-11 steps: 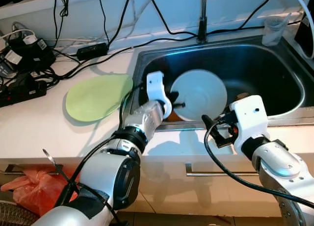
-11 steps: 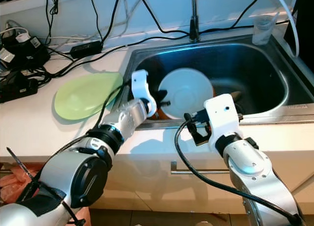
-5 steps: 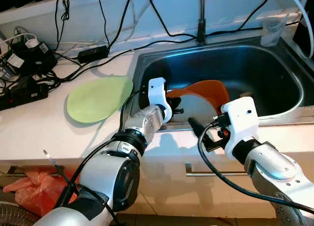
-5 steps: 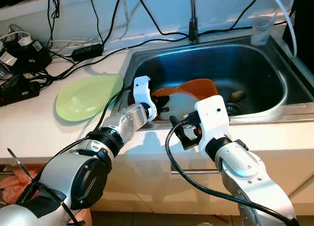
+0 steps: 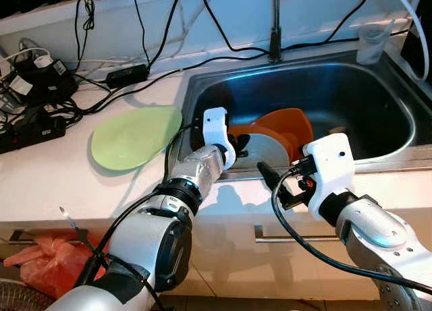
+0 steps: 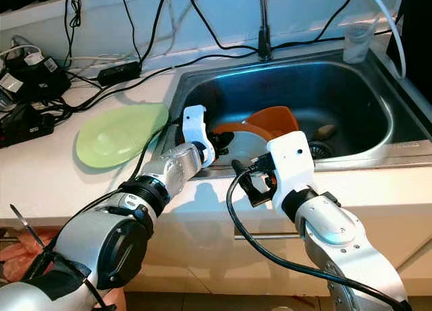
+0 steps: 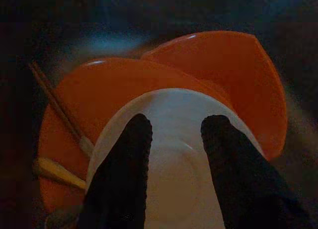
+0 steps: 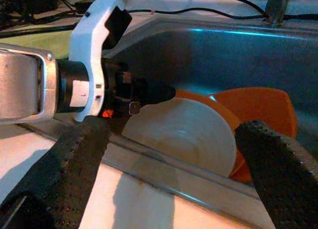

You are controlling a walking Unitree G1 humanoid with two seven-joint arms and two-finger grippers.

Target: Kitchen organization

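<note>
A white plate [image 5: 268, 149] leans tilted on orange dishes [image 5: 291, 122] at the near side of the steel sink [image 5: 337, 88]. My left gripper [image 5: 241, 148] reaches over the sink's near rim to the plate's left edge. In the left wrist view its fingers [image 7: 126, 159] are spread, both lying across the same face of the white plate [image 7: 174, 154]. Chopsticks [image 7: 57, 107] rest on the orange dish beside it. My right gripper [image 5: 275, 186] hovers open over the counter's front strip, just short of the plate, with nothing between its fingers [image 8: 74, 159].
A green plate [image 5: 135, 134] lies on the white counter left of the sink. Power strips and cables [image 5: 34, 88] crowd the far left. A faucet [image 5: 275, 34] and a plastic cup [image 5: 370, 44] stand behind the sink. A red bag [image 5: 47, 257] sits on the floor.
The white plate stood up facing me a second ago; it has tipped down, uncovering the orange dishes behind it. My right gripper has shifted left along the counter edge.
</note>
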